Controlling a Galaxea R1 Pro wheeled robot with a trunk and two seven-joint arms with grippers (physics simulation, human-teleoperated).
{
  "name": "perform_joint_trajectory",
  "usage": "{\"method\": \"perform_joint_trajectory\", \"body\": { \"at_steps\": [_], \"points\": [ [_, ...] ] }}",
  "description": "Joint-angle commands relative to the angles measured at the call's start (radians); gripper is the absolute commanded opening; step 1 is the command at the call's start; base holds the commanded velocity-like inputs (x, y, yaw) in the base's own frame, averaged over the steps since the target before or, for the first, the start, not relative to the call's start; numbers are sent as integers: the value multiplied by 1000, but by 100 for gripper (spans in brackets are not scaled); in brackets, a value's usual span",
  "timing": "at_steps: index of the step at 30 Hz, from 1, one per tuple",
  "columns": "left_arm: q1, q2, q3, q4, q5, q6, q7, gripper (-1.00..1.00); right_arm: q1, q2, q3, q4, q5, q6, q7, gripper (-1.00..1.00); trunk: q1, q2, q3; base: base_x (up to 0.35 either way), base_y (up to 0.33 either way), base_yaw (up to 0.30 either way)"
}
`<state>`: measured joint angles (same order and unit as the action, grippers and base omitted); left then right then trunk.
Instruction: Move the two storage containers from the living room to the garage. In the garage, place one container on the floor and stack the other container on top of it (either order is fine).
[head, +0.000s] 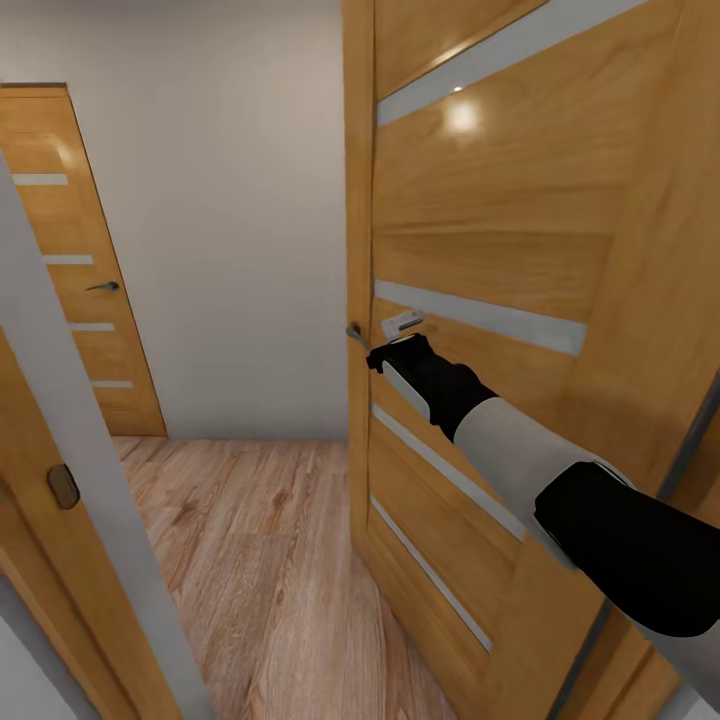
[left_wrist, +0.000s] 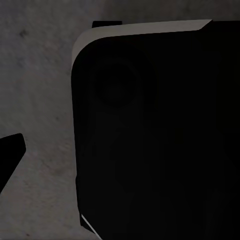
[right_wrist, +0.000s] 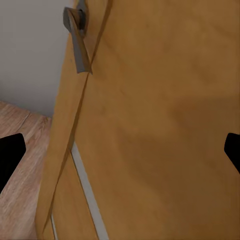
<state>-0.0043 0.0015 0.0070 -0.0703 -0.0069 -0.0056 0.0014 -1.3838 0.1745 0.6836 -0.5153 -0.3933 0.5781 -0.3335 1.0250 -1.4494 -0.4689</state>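
The two storage containers are out of view, and so is the garage. I face an orange wood door (head: 520, 250) standing ajar in a hallway. My right gripper (head: 392, 352) is stretched out to the door's free edge, just below its grey lever handle (head: 357, 333). In the right wrist view the door (right_wrist: 165, 125) fills the space between the fingertips (right_wrist: 10, 160), which stand wide apart and open, with the handle (right_wrist: 77, 40) beyond them. My left gripper (left_wrist: 120, 155) hangs beside a dark part of my own body (left_wrist: 160, 130), one fingertip (left_wrist: 10, 155) far out, holding nothing.
An orange wood door jamb (head: 80, 480) stands close on the left. Past the opening lie a light wood plank floor (head: 270, 560), a plain grey-white wall (head: 230, 250) and a second, closed wood door (head: 85, 300) at the back left.
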Motion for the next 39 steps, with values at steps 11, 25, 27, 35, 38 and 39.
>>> {"method": "perform_joint_trajectory", "body": {
  "at_steps": [11,25,27,35,38,39],
  "points": [
    [0,-2,1,0,-1,-1,0,100,-1,0,15,69,5,-2,-127,100,0,-1,-1,0,0,0],
    [0,0,1,0,-1,-1,0,100,-1,0,16,130,12,-4,-184,100,0,-1,-1,0,0,0],
    [0,0,1,0,-1,-1,0,100,-1,0,16,143,13,-5,-184,100,0,-1,-1,0,0,0],
    [0,0,1,0,0,-1,0,100,1,0,11,163,12,-9,-183,100,0,-1,-1,0,0,0],
    [0,0,1,0,0,-1,0,100,0,0,8,170,11,-9,-183,100,0,-1,-1,0,0,0],
    [0,0,1,0,0,-1,0,100,-3,0,7,178,10,-9,-183,100,0,-1,-1,0,0,0]
  ]
}}
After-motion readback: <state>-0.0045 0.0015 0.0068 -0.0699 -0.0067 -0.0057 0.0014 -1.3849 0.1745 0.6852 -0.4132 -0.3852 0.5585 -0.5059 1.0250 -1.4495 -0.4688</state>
